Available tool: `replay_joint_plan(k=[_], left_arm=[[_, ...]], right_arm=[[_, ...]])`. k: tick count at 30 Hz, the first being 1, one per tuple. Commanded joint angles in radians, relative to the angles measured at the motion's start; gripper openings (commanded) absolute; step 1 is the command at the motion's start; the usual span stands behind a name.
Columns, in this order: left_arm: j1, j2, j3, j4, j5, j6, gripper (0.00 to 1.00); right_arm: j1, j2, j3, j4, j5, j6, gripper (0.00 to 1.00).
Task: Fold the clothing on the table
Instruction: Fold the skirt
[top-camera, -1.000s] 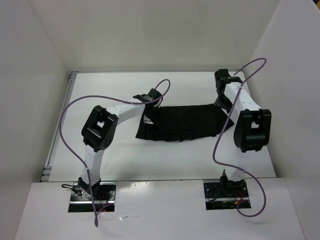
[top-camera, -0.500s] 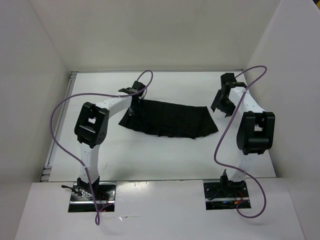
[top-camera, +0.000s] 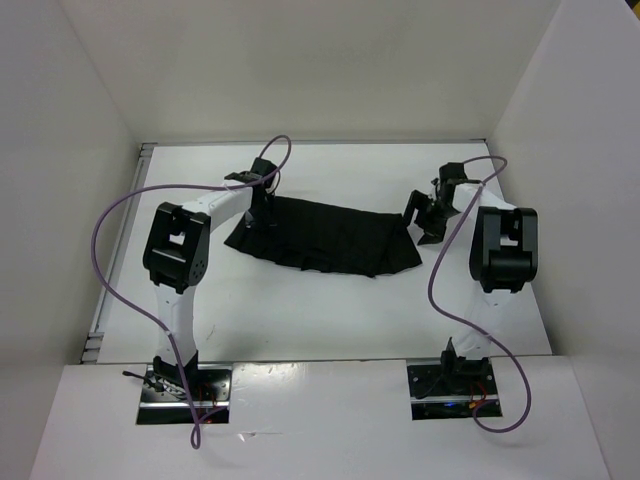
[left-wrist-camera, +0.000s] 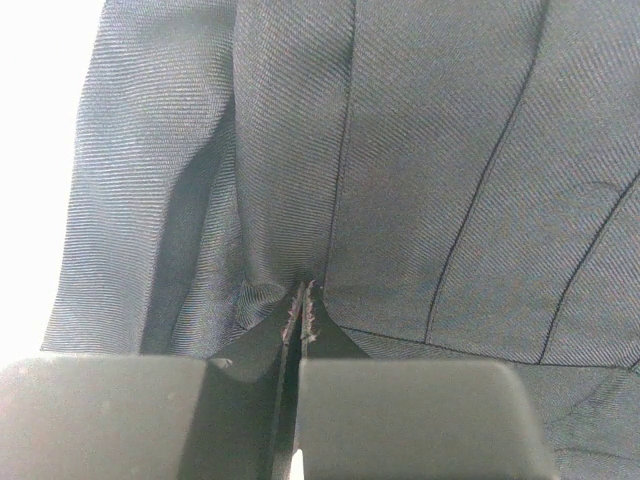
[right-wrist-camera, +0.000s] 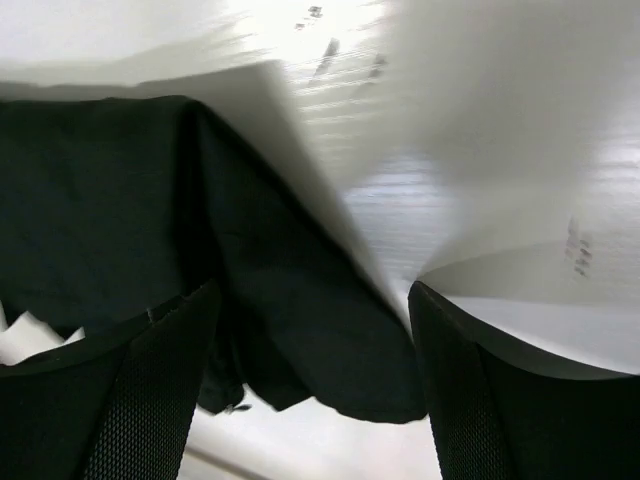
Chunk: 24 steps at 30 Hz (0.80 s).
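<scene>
1 piece of clothing (top-camera: 325, 238), black and finely ridged, lies spread as a wide band across the middle of the white table (top-camera: 330, 310), its long side running from left to right and its right end lying a little nearer the arms than its left end. Its far left corner is pinched by the left gripper (left-wrist-camera: 298, 350), whose 2 fingers are pressed together on a small raised fold of the fabric, with pleat lines fanning away from the pinch in the left wrist view. At the other end the right gripper (top-camera: 424, 214) hangs just beside the far right corner with its 2 fingers spread wide and nothing between them but air; the right wrist view shows the dark corner of the cloth below the gap, and whether a finger touches it cannot be told. Compared with 1 second ago, the whole garment has slid to the left with the left gripper, which now sits closer to the left wall. The right gripper, which then stood over the right edge of the cloth, has come down, opened wider and now points inward at that edge, while the right arm's elbow has swung closer to the cloth
</scene>
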Motion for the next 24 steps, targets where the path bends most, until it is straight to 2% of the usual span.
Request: replay_joint_plan(k=[1,9,15,18,24], left_arm=[[-0.005,-0.005,-0.021,-0.012,0.022,0.025,0.0],[-0.005,-0.005,-0.039,0.008,0.056,0.016,0.0],[-0.005,-0.005,-0.039,0.008,0.056,0.016,0.0],[-0.005,-0.005,-0.039,0.008,0.065,0.016,0.0],[-0.005,0.004,-0.039,0.008,0.086,0.016,0.0]], right_arm=[[-0.014,0.039,-0.022,0.089,-0.129,-0.031,0.82],[-0.024,0.09,-0.058,0.128,-0.327,-0.031,0.82],[0.008,0.068,-0.089,0.105,-0.325,-0.031,0.82],[0.059,0.021,-0.123,0.074,-0.258,-0.001,0.75],[0.134,-0.022,-0.196,0.094,-0.21,0.09,0.52]])
